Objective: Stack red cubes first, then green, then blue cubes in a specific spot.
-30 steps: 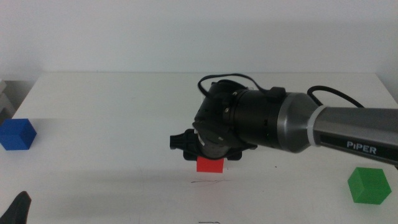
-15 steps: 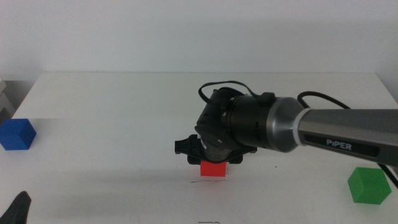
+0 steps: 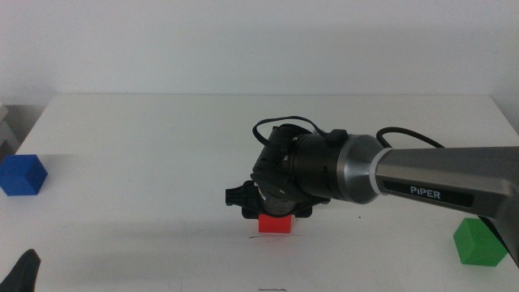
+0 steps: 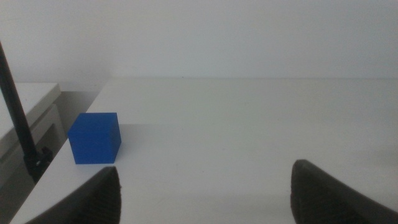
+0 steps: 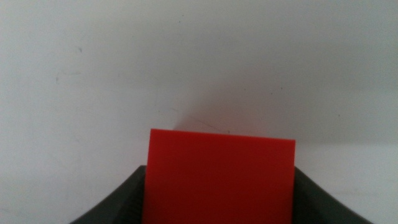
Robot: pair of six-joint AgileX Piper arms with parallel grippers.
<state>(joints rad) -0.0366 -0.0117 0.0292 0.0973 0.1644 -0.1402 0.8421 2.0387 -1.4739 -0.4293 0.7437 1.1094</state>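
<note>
Gripping red cube (image 3: 274, 224) — right claw (image 3: 274, 217), low over table (image 3: 146, 162).

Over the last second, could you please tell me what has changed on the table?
The right hand, shut on the red cube, carried it down to just above the pencil mark at the table's front middle, the arm swinging lower. The blue cube and green cube stayed put, and the left hand kept waiting, open, at the front left.

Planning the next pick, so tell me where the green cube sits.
In the middle view the green cube rests on the table at the near right corner, beside the right arm, well right of the red cube.
</note>
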